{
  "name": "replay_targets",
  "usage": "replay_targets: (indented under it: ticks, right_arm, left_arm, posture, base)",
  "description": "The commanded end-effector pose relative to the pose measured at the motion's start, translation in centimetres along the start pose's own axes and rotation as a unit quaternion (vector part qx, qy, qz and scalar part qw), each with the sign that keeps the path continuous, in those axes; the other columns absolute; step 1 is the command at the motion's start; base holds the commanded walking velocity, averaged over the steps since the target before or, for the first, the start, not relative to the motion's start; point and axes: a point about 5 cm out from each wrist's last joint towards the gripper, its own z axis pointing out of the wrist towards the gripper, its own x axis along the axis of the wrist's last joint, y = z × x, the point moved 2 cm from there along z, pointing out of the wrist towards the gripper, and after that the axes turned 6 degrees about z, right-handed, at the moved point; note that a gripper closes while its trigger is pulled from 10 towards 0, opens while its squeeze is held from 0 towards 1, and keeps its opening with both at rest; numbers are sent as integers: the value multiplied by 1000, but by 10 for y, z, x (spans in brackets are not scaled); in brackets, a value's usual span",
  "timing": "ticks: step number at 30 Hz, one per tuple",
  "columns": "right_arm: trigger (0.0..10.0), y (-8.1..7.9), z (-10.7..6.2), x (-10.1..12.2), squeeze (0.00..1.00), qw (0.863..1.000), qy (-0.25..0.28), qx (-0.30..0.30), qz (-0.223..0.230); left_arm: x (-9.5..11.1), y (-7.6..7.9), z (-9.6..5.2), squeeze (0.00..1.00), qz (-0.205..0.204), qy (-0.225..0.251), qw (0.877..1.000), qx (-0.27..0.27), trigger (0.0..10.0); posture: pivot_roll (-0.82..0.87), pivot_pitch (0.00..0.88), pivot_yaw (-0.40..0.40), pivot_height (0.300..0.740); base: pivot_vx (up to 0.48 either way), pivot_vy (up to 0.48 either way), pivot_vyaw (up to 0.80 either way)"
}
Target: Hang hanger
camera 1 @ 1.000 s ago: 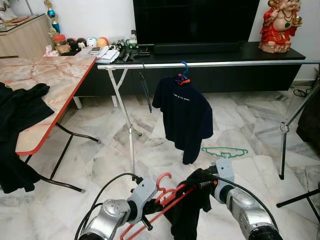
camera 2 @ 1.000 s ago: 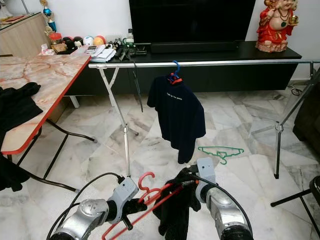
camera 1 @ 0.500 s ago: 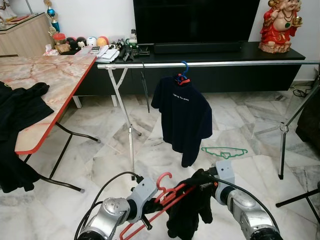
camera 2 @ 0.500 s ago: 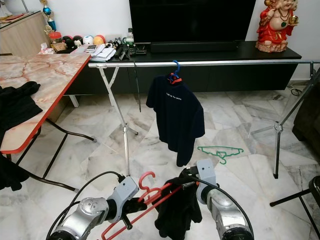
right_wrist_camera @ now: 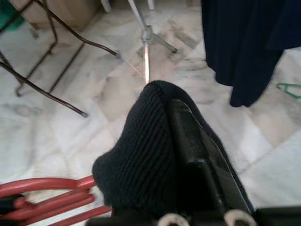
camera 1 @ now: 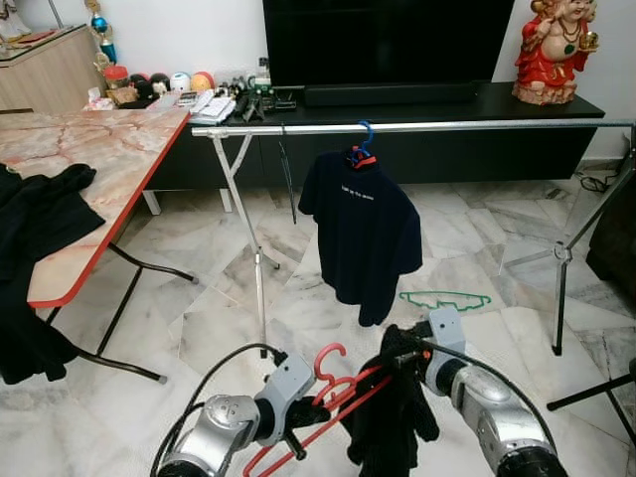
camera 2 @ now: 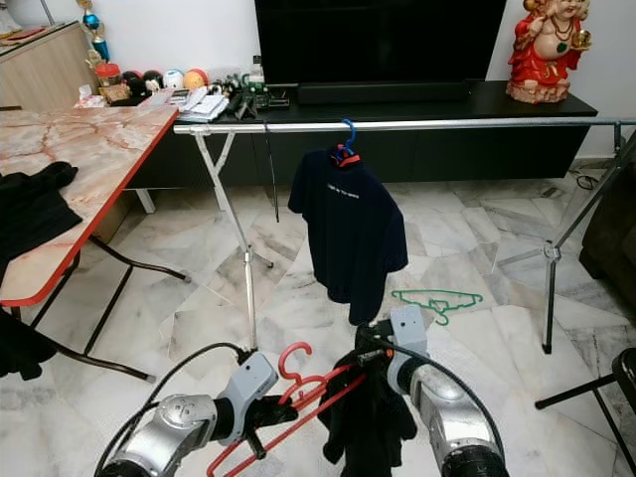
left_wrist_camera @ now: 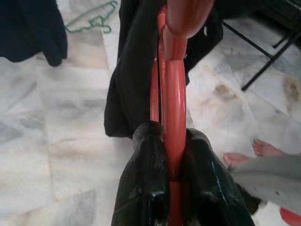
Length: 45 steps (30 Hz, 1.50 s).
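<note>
**Red hanger and black garment held low, rail at 12 o'clock**

Left gripper (left_wrist_camera: 165, 155) clamped on red hanger (camera 1: 333, 393). Right gripper (camera 1: 397, 350) is wrapped in the black garment (camera 1: 393, 417); finger state can't be read. Garment drapes at hanger's 3 o'clock end. Rail (camera 1: 477, 126) carries navy shirt (camera 1: 360, 234). Green hanger (camera 1: 445, 298) on floor.

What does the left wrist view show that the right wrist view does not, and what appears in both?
Left wrist alone: the left gripper shut on the red hanger, and a person's bare foot on the floor. Right wrist alone: the right gripper wrapped in the black garment, the rack's leg and the table legs. Both: red hanger, black garment, navy shirt, green hanger, marble floor.
</note>
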Motion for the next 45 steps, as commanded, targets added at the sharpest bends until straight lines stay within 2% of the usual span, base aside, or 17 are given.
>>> replay_targets:
  ticks: [1, 10, 19, 23, 26, 32, 34, 45]
  right_arm:
    - [10000, -7, -2, 12, 0, 999, 31, 30, 14]
    - [10000, -17, -11, 24, 0, 995, 60, 81, -9]
    - [10000, -30, -28, 53, 0, 982, 123, 137, -43]
    - [10000, -30, -30, 54, 0, 981, 125, 138, -45]
    - [10000, -21, -30, 49, 0, 986, 116, 108, -44]
    - [10000, -24, -30, 47, 0, 985, 119, 116, -40]
    - [10000, -27, -30, 46, 0, 984, 121, 124, -34]
    - [10000, -25, -32, 47, 0, 983, 131, 123, -36]
  left_arm:
    - [5, -5, 0, 0, 4, 7, 1000, 9, 10000]
    - [15, -5, 5, 0, -16, 32, 999, 7, 10000]
    - [26, -7, 8, 0, -34, 57, 998, 12, 10000]
    - [27, -8, 9, 0, -37, 61, 997, 14, 10000]
    - [28, -8, 9, 0, -41, 66, 997, 14, 10000]
    - [29, -9, 7, 0, -49, 79, 996, 15, 10000]
    - [37, -11, 7, 0, -62, 101, 993, 19, 10000]
    - [56, -12, 8, 0, -85, 150, 985, 14, 10000]
  posture:
    - [-19, 55, -4, 740]
    - [-26, 59, 1, 740]
    - [-33, 63, 4, 740]
    - [-33, 64, 4, 740]
    - [-28, 64, 2, 740]
    - [-26, 65, 0, 740]
    - [-28, 65, 0, 740]
    - [-30, 66, -1, 740]
  base:
    - [0, 0, 0]
    - [0, 0, 0]
    - [0, 0, 0]
    - [0, 0, 0]
    - [0, 0, 0]
    - [0, 0, 0]
    - [0, 0, 0]
    - [0, 0, 0]
